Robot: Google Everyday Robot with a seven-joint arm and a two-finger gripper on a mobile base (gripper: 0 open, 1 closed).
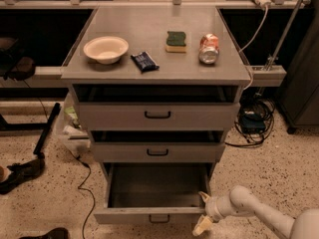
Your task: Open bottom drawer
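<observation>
The bottom drawer (pixel 149 216) is the lowest of three in the grey cabinet (pixel 157 116). It stands pulled out, its dark inside (pixel 157 185) showing and its small handle (pixel 159 218) at the front. My gripper (pixel 202 213) is at the right end of the drawer's front, low near the floor. Its two pale fingers (pixel 200 227) are spread apart, one above and one below the front's right corner. The white arm (pixel 259 213) comes in from the lower right.
The middle drawer (pixel 157 152) and the top drawer (pixel 157 115) are slightly open. On the cabinet top are a bowl (pixel 105 49), a dark packet (pixel 145 61), a sponge (pixel 176 41) and a can (pixel 209 48). Cables (pixel 251 121) lie on the floor at right, shoes (pixel 20 172) at left.
</observation>
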